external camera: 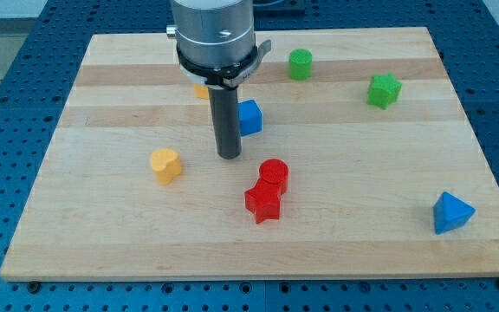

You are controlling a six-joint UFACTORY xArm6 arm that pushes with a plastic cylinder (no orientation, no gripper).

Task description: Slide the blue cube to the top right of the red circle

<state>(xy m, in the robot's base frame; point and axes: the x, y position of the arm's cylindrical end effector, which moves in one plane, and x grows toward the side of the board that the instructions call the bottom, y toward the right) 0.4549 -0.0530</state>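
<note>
The blue cube (249, 117) sits near the board's middle, partly hidden on its left by my rod. The red circle (274, 175) lies below and slightly right of it, touching a red star (263, 204) just beneath it. My tip (229, 156) rests on the board just left of and below the blue cube, and up-left of the red circle.
A yellow block (166, 165) lies left of my tip. An orange block (200, 89) peeks out behind the rod. A green cylinder (300, 64) and a green star (385, 90) are at the top right. A blue triangle (451, 213) is at the bottom right. The wooden board (102, 243) has blue table around it.
</note>
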